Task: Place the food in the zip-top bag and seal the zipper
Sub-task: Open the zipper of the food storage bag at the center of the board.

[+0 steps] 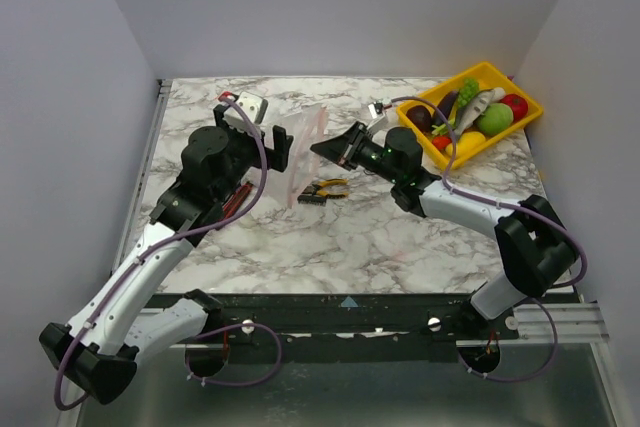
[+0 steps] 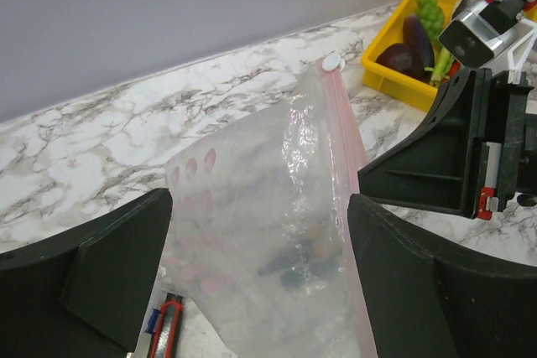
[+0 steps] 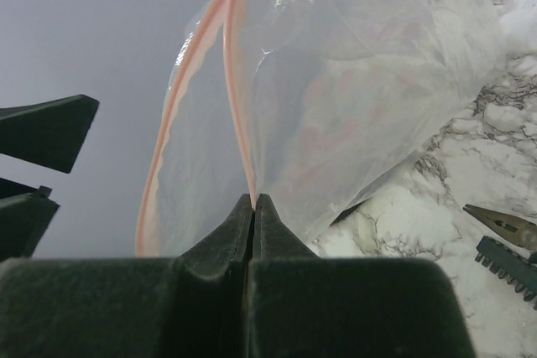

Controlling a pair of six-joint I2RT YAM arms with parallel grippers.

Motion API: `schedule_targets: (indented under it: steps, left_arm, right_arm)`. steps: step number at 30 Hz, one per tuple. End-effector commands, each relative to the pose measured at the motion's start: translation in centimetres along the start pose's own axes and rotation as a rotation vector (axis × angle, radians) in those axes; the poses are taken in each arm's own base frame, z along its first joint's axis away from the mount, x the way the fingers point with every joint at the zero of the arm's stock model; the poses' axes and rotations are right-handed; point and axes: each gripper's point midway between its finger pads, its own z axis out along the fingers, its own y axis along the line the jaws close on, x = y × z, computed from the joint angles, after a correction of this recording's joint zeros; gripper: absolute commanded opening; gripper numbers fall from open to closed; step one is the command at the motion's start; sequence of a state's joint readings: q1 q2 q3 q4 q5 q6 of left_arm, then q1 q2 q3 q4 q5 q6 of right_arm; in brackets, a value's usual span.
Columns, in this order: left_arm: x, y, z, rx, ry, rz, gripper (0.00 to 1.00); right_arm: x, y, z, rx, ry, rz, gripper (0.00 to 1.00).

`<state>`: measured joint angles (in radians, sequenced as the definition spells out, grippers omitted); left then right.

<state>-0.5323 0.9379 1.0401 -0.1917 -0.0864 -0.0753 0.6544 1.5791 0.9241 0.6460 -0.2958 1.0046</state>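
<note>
The zip-top bag (image 1: 305,152) hangs upright above the table between my two grippers. Its pink zipper (image 3: 237,81) stands parted, with the white slider (image 2: 333,62) at the top end. The right gripper (image 3: 253,203) is shut on one lip of the zipper. The left gripper (image 2: 260,241) is open, and its fingers (image 2: 92,274) flank the bag's clear body (image 2: 268,207) without clamping it. The food lies in the yellow tray (image 1: 526,97) at the back right: a dark eggplant (image 1: 420,117), a red fruit (image 1: 514,105), a lemon (image 1: 470,139) and a green leafy stalk (image 1: 462,95).
Yellow-handled pliers (image 1: 325,190) lie on the marble under the bag. A red-and-black tool (image 1: 235,199) lies beside the left arm. White walls close in the table on three sides.
</note>
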Motion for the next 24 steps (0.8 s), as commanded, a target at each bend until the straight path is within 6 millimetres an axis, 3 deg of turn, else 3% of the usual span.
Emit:
schedule_targets:
  steps: [1, 5, 14, 24]
  left_arm:
    - [-0.2, -0.2, 0.6, 0.01, 0.018, 0.022, 0.86]
    - [0.4, -0.9, 1.4, 0.035, 0.048, 0.033, 0.86]
    - [1.1, -0.8, 2.1, -0.027, 0.074, 0.091, 0.84]
    - [1.3, 0.3, 1.9, -0.113, 0.082, 0.156, 0.62]
  right_arm:
    - [-0.8, -0.3, 0.1, 0.036, -0.051, 0.054, 0.01]
    - [-1.0, -1.5, 0.2, 0.131, -0.07, 0.071, 0.01]
    - [-0.1, -1.4, 1.6, 0.286, -0.089, 0.049, 0.01]
    - [1.1, 0.0, 2.8, 0.328, -0.104, 0.052, 0.01]
